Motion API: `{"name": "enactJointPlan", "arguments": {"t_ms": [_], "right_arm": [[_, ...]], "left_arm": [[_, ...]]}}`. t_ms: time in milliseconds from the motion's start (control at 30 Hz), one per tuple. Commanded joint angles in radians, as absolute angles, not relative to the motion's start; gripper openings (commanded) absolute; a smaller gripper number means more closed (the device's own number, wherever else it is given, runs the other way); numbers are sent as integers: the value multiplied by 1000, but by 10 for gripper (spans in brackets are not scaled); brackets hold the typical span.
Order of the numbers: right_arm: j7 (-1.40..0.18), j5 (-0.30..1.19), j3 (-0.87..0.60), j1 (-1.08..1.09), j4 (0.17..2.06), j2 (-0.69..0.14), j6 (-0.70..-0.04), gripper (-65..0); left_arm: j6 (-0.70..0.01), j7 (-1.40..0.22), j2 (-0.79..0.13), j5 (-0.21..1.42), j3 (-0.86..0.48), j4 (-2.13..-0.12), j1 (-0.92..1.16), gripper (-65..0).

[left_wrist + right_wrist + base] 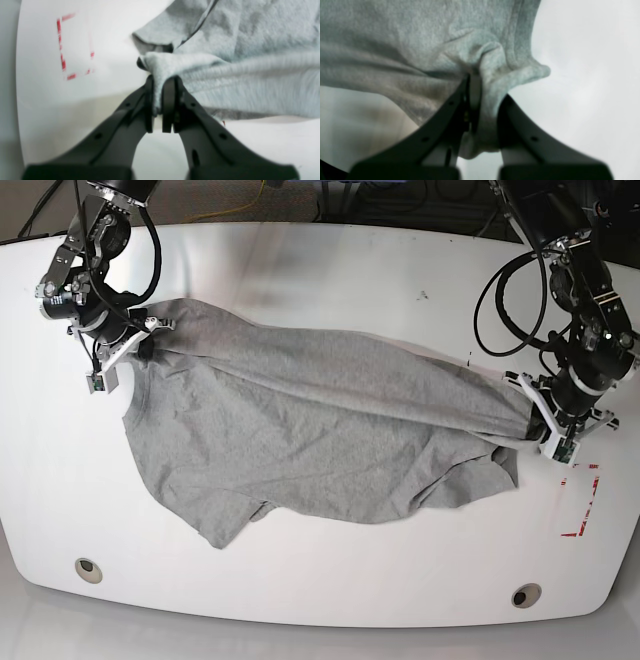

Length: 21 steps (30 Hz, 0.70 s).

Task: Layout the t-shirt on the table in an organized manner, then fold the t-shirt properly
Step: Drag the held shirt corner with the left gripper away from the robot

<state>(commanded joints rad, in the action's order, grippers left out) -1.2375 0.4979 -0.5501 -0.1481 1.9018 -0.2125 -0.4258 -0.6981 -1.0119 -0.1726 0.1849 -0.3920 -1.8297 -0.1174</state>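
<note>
Pinching t-shirt (320, 440) edges (stretched taut): left gripper (158, 100); right gripper (482, 105).

The t-shirt (320, 435) was soft heather-grey cloth with a matt, faintly fuzzy knit, creased all over and ribbed along the hem shown in the left wrist view. The table (330, 270) looked like hard white board, glossy and smooth enough to carry pale reflections, with a red dashed mark (65, 47) on it that looked flat and patchy. The left gripper (161, 100) and the right gripper (482, 105) had fingers of dark plastic, matt and smooth. Two round grommets (88, 569) in the tabletop looked grey and dull
</note>
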Motion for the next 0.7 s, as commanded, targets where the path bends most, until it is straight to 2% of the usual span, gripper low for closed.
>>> {"name": "enactJointPlan", "arguments": {"t_ms": [233, 433, 700], "right_arm": [[-1237, 498, -550, -148, 1905, -214, -426, -650], [-1237, 498, -549, -127, 1905, -214, -426, -650], [-1237, 498, -547, -111, 1903, -214, -426, -650]], "left_arm": [[-698, -1001, -171, 153, -384, -1698, -200, -615], [-698, -903, -171, 151, -383, -1596, -240, -614], [-698, -897, -176, 151, -381, -1500, -303, -612]]}}
